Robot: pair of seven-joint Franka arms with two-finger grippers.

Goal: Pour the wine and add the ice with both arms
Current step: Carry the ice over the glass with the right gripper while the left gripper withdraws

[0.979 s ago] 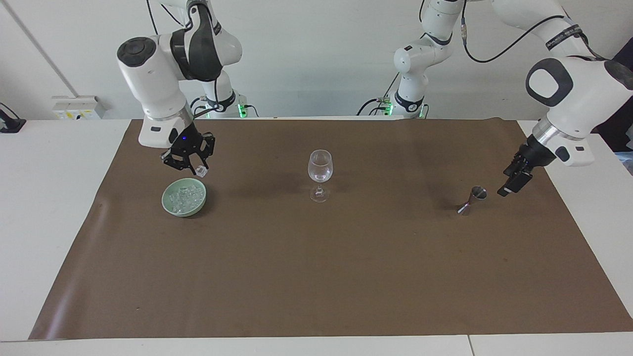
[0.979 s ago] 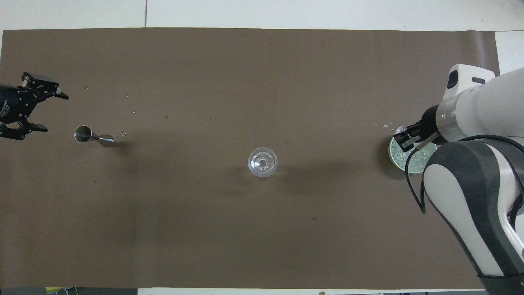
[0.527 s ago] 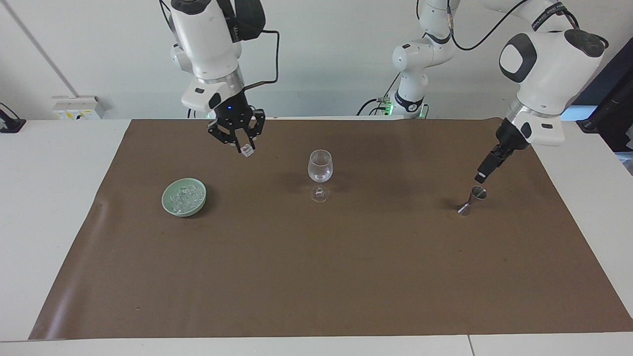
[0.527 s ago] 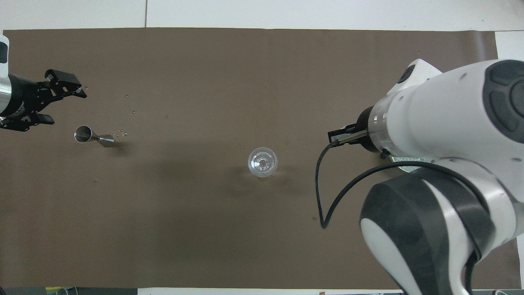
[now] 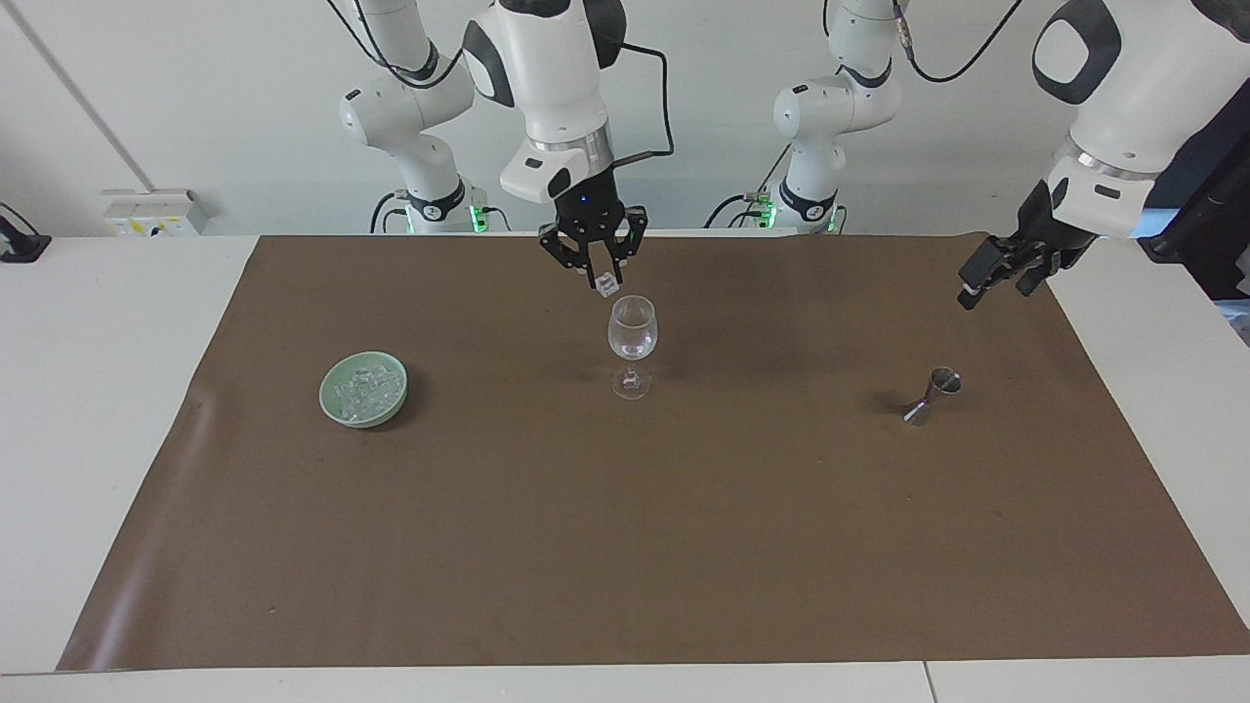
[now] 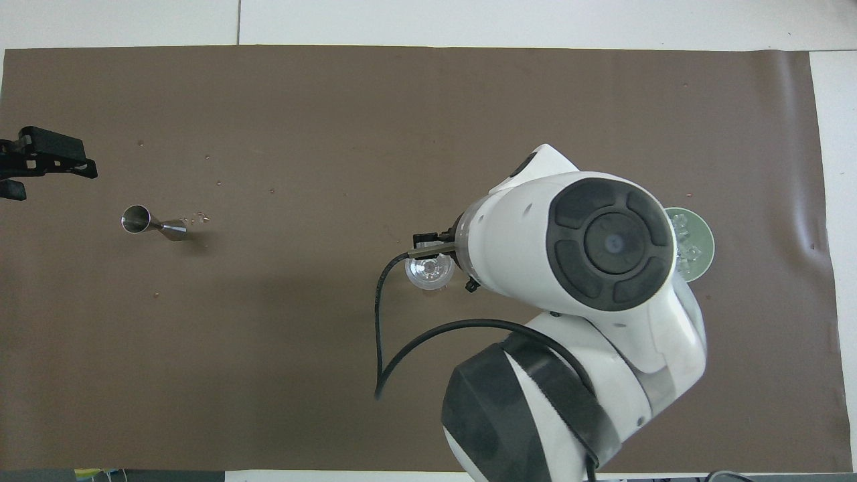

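- The right arm rises from its base at the robots' edge of the table, bends high overhead, and reaches down toward the table's middle with its white wrist pointing almost straight down.
- The right gripper (image 5: 604, 278) hangs above the middle of the table, fingers pointing down and pinched on a small clear ice cube (image 5: 607, 286) at their tips.
- In the overhead view this arm's wrist and forearm hide most of its gripper.
- The left arm stretches out to its own end of the table, wrist angled downward.
- The left gripper (image 5: 988, 276) hangs in the air there, fingers spread apart and holding nothing.
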